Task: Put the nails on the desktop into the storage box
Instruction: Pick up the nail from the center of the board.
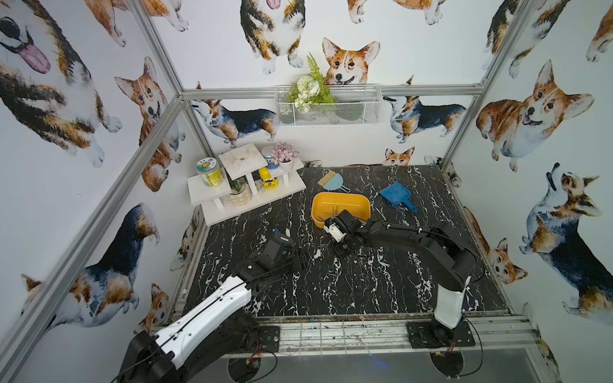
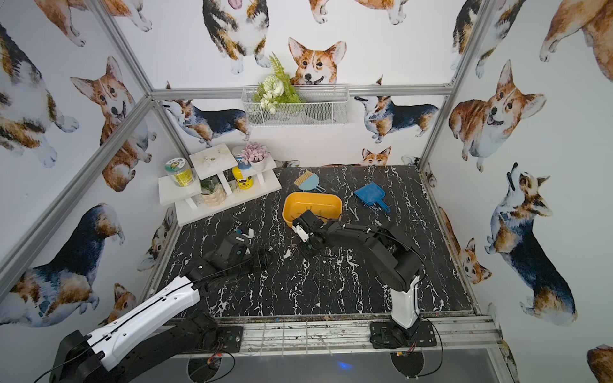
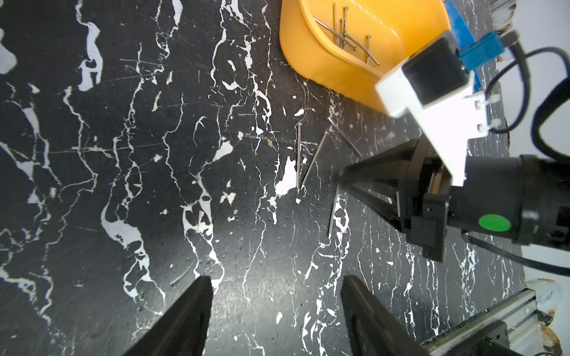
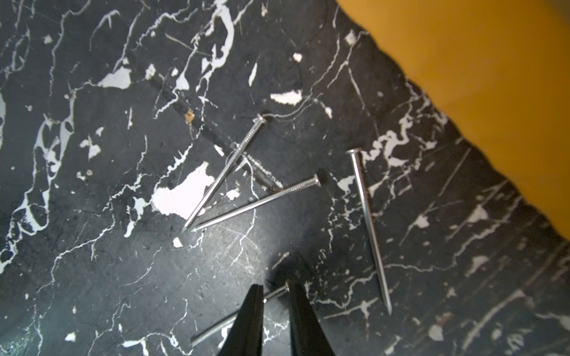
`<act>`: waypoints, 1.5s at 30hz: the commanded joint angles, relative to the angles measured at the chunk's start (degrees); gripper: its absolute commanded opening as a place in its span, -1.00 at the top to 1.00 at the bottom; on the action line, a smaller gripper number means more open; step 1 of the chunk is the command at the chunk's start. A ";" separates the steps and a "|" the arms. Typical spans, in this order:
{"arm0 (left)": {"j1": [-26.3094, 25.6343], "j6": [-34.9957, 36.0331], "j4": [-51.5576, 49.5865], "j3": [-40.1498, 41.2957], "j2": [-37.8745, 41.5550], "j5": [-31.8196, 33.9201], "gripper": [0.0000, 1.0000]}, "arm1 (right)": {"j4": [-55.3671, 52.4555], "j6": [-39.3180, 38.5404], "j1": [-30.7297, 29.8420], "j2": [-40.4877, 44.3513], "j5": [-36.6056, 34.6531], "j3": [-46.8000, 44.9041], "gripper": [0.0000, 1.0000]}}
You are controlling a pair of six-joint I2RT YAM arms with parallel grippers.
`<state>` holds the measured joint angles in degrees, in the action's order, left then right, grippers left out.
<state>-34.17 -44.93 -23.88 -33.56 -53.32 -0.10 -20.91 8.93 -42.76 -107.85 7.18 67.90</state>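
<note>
The right claw [image 4: 275, 288] points tip-down at the desktop [image 4: 108, 262], jaws narrowly apart astride one nail [image 4: 222, 323]. Three more nails [image 4: 256, 202] lie just ahead of it, the tub [image 4: 478, 92] beyond them. The left claw [image 3: 277, 280] hangs nearby, jaws wide apart.

No lettering can be read. In both top views the jar [image 1: 209, 172] on the white shelf [image 1: 243, 159] has a yellow-green label and a printed lid. The yellow bottle [image 1: 268, 179] on the same shelf has a pale label with a dark mark. The print on both is too small and blurred to make out.
</note>
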 commanded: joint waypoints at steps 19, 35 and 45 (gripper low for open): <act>0.07 0.19 -0.34 -0.01 0.15 0.78 -0.45 | 1.22 1.70 -0.17 1.50 -0.93 0.54 0.56; 0.03 0.19 0.26 -1.35 -1.07 0.74 -0.45 | -2.95 18.20 -2.49 0.66 -8.23 4.95 0.40; 0.07 0.19 0.08 -1.23 -0.32 0.74 -0.45 | -4.15 20.25 -3.38 -1.23 -10.92 5.94 0.38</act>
<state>-34.13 -44.93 -24.05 -34.46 -53.98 0.23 -23.97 28.05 -46.11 -108.88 -1.78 73.38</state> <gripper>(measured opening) 0.722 0.313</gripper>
